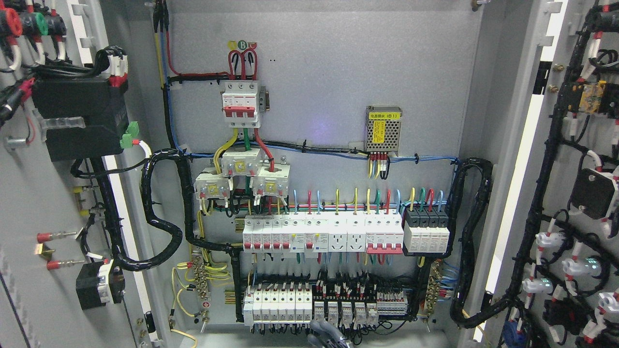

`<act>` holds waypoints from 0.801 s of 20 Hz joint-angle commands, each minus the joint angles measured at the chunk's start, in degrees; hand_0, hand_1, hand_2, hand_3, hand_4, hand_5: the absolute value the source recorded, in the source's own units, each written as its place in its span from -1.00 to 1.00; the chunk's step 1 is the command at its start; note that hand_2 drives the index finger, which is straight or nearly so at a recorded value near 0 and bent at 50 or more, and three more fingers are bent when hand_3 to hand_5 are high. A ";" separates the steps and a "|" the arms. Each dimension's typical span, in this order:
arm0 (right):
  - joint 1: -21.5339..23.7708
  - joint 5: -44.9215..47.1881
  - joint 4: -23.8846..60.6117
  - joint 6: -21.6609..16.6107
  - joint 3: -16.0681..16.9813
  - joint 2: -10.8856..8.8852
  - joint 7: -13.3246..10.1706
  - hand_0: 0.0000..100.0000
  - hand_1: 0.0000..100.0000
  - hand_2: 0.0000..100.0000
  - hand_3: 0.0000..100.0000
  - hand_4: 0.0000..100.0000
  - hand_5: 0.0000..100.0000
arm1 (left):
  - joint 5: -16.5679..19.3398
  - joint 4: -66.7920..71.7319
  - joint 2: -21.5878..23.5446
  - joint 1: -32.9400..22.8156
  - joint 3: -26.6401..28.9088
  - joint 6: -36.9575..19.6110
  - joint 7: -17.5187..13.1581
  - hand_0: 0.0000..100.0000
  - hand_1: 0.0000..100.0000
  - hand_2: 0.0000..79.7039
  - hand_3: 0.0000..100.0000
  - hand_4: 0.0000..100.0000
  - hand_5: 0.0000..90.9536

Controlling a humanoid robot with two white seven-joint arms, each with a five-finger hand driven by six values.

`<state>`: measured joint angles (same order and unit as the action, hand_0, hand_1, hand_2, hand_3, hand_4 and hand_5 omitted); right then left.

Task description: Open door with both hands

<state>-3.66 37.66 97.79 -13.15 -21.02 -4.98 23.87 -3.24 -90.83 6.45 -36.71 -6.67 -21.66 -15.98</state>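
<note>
Both cabinet doors swung wide: left door [43,203] at 9 o'clock, right door [570,193] at 3 o'clock, inner wiring exposed. Between them, open cabinet backplate [329,63] with breaker rows [338,237] toward 6 o'clock. At 6 o'clock, only a grey sliver of a hand [329,336] at the edge; side and finger state impossible to tell.

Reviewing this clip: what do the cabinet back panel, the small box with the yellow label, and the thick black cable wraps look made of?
Back panel: looks like painted sheet metal, matte grey with a faint speckle. Small box: seemingly bare metal, its face a perforated mesh under a yellow label. Cable wraps: probably plastic spiral sleeving, glossy black with ridged coils. A dark hand shows at the bottom edge.
</note>
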 commanded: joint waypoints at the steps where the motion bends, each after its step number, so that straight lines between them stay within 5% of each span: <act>1: 5.85 -0.65 11.01 -2.31 4.24 -5.21 -0.05 -0.76 -0.22 -1.00 -1.00 -1.00 -1.00 | -3.97 -19.55 5.84 -1.43 -3.61 -3.91 -0.10 -0.76 -0.22 -1.00 -1.00 -1.00 -1.00; 5: 7.87 -2.23 13.12 -6.70 4.50 -6.79 0.03 -0.76 -0.22 -1.00 -1.00 -1.00 -1.00 | -4.93 -20.78 8.57 -1.17 -4.67 -8.22 0.34 -0.76 -0.22 -1.00 -1.00 -1.00 -1.00; 16: 10.60 -2.41 15.14 -18.04 10.73 -10.04 0.03 -0.76 -0.22 -1.00 -1.00 -1.00 -1.00 | -4.84 -23.86 4.10 1.46 -2.21 -17.79 0.34 -0.76 -0.22 -1.00 -1.00 -1.00 -1.00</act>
<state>5.24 35.49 108.71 -29.04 -15.79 -11.19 23.70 -7.77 -107.99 11.25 -36.92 -9.31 -36.16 -15.70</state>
